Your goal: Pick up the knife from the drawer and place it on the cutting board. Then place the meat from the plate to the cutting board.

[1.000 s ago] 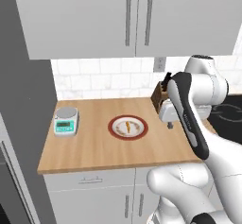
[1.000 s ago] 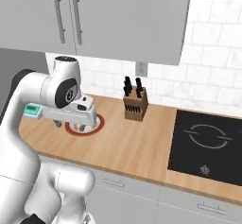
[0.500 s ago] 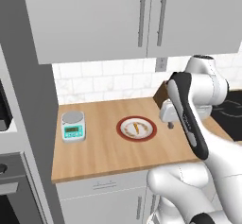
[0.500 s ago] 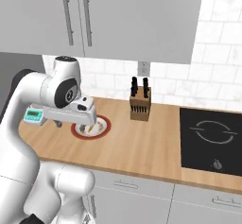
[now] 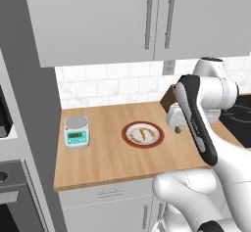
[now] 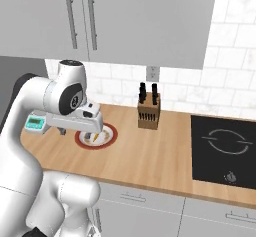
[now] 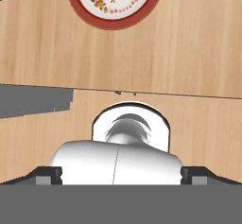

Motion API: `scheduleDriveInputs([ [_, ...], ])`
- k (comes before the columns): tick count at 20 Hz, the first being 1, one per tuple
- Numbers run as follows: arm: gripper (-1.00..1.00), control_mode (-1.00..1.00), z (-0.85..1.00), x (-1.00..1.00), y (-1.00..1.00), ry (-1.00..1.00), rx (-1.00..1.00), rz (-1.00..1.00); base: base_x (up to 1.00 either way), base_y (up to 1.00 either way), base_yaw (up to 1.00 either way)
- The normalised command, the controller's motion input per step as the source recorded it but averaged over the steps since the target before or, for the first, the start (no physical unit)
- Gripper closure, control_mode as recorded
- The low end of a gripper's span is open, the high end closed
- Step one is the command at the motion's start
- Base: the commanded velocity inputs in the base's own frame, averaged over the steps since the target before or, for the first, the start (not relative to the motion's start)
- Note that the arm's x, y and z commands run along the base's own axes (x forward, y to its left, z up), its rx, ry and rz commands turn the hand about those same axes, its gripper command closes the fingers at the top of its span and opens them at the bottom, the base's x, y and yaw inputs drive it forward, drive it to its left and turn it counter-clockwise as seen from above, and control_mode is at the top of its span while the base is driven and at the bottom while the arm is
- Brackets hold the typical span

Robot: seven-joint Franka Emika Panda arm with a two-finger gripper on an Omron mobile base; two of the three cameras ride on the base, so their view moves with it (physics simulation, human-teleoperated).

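Open counter [image 5: 112, 162] ahead of claw [image 5: 177, 127]. Plate [image 5: 142, 134] just beside it; scale [image 5: 76, 131] beyond; knife block [image 6: 149, 113] behind it; cabinets [image 5: 147, 20] overhead.

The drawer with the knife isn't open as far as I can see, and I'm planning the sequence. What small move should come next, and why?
Probably bring the open, empty gripper down toward the closed drawer front under the counter. The knife comes first, and no cutting board can be seen. The meat lies on the plate, so it can wait.
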Motion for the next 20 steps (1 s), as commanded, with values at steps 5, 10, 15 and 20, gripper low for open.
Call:
scheduleDriveInputs([
  [5,-1.00,1.00,0.00,0.00,0.00,0.00,0.00,0.00,0.00,0.00,0.00],
  [10,-1.00,1.00,0.00,0.00,0.00,0.00,0.00,0.00,0.00,0.00,0.00],
  [15,-1.00,-1.00,-0.10,0.03,0.00,0.02,0.00,0.00,0.00,0.00,0.00],
  [20,-1.00,-1.00,-0.55,0.31,0.02,0.10,0.00,0.00,0.00,0.00,0.00],
])
